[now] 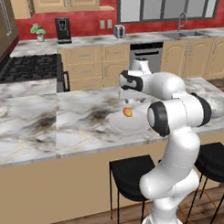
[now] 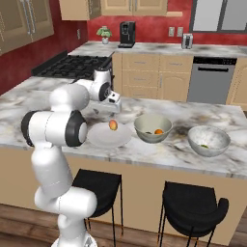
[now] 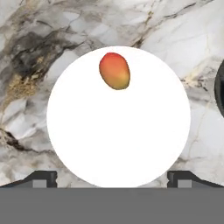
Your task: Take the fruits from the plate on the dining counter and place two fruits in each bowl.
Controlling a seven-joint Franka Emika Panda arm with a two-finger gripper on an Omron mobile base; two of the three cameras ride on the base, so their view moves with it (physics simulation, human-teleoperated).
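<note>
You had clear room straight down over the plate (image 3: 87, 144), where just one mango (image 3: 114, 71) sat near its rim, with the grey-green bowl (image 2: 152, 129) close beside.

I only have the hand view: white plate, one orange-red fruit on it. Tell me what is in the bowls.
Observer: In the right base view, the grey-green bowl beside the plate holds an orange fruit and something darker next to it.
Operator: Report the other bowl.
Observer: The speckled bowl, farther right on the dining counter, has a small yellow-green fruit at its bottom; I see just that one.
Operator: Give me the gripper's height.
Observer: The gripper hangs open above the plate, clear of the mango.
</note>
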